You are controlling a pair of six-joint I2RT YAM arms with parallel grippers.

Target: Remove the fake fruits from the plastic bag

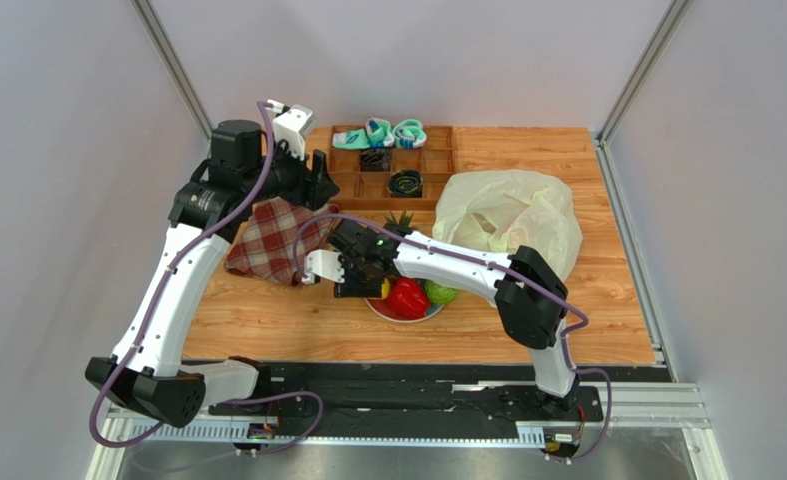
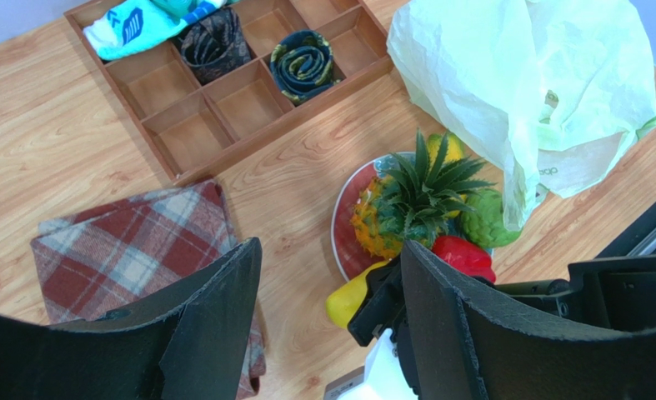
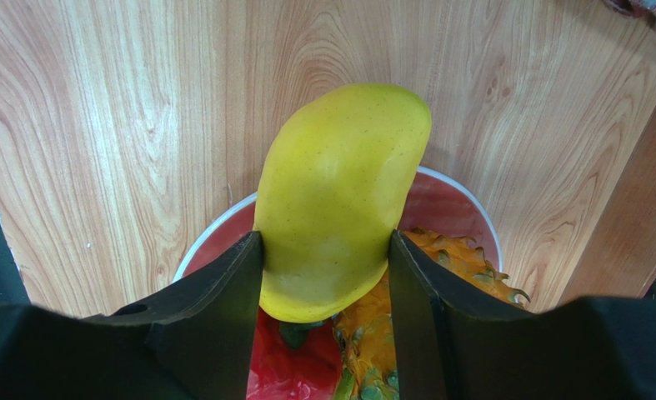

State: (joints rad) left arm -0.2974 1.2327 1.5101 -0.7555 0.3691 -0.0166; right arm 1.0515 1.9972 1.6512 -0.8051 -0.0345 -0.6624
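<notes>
**Operator:** Where is the mango now?

**Spotter:** You have it in your right gripper. The jaws are clamped across the flanks of the yellow mango, and its far end pokes out past the fingers, over the rim of the plate. You seem to be holding it low so that it can settle beside the pineapple and the red pepper rather than roll off across the wood.

**Operator:** And where does the plate sit?

**Spotter:** It sits mid-table, toward the near edge. The green round piece lies on it too, on the side nearer the bag.

**Operator:** And the bag?

**Spotter:** The plastic bag lies slumped toward the right edge, just beside the plate. You can't tell from here whether any fruit is left inside, because the film is too cloudy.

**Operator:** What about my left arm?

**Spotter:** Your left gripper has its jaws spread wide with nothing between them. It is raised over the plaid cloth on the left side, near the wooden tray at the far edge. I'd say that keeps it out of your right arm's way.
</notes>
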